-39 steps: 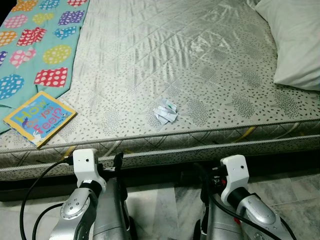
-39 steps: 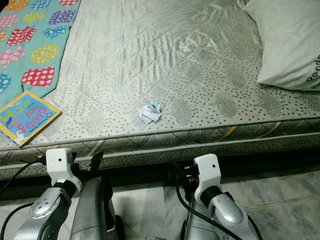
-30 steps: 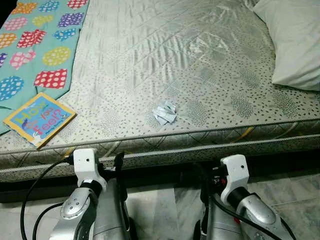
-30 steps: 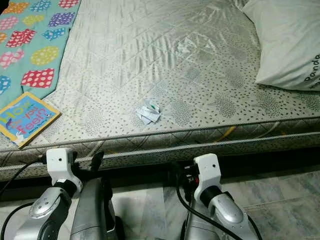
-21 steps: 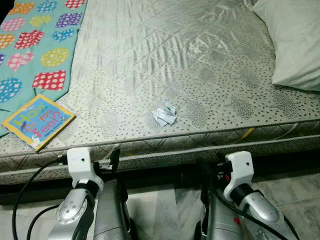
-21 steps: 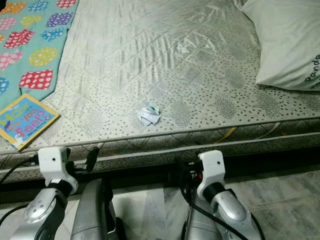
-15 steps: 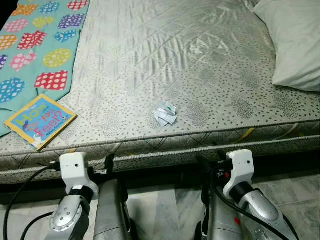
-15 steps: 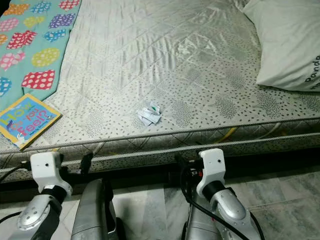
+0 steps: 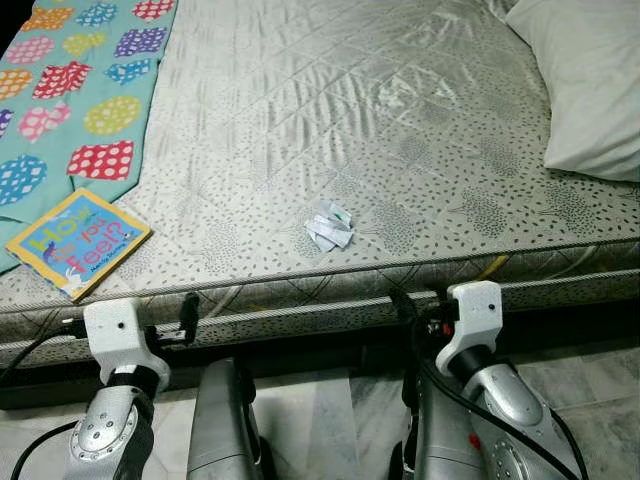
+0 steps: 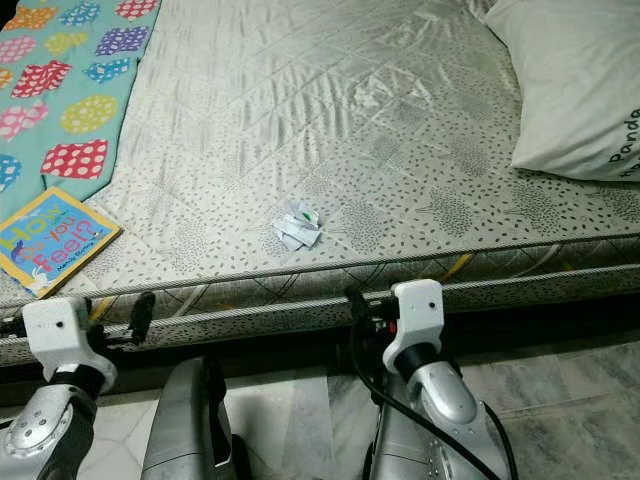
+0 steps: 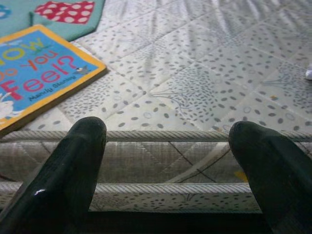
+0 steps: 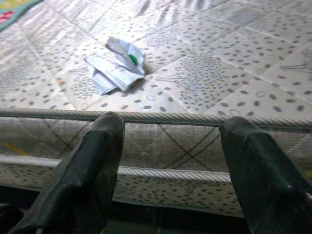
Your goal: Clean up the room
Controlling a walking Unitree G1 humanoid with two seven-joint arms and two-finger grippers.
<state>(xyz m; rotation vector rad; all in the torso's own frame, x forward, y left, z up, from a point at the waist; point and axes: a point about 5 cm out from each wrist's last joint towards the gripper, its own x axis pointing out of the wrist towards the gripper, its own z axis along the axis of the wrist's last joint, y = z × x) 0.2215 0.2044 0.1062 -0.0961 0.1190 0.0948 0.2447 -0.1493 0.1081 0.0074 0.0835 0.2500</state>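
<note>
Right claw [image 12: 168, 141] hovers with fingers spread at the mattress [image 9: 380, 120] edge, facing the crumpled wrapper [image 9: 330, 227] lying near that edge. Left claw [image 11: 168, 146], likewise spread, faces the picture book [image 9: 78, 241], partly cut off in its wrist view. Pillow [image 9: 590, 80] cropped at right.

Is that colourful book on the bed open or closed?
Closed: the book lies flat on the mattress, front cover up.

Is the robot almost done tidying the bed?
Not yet. Nothing looks picked up: the crumpled wrapper and the picture book both lie on the mattress. Both the left gripper and right gripper are open and empty at the mattress edge, the right one facing the wrapper.
</note>
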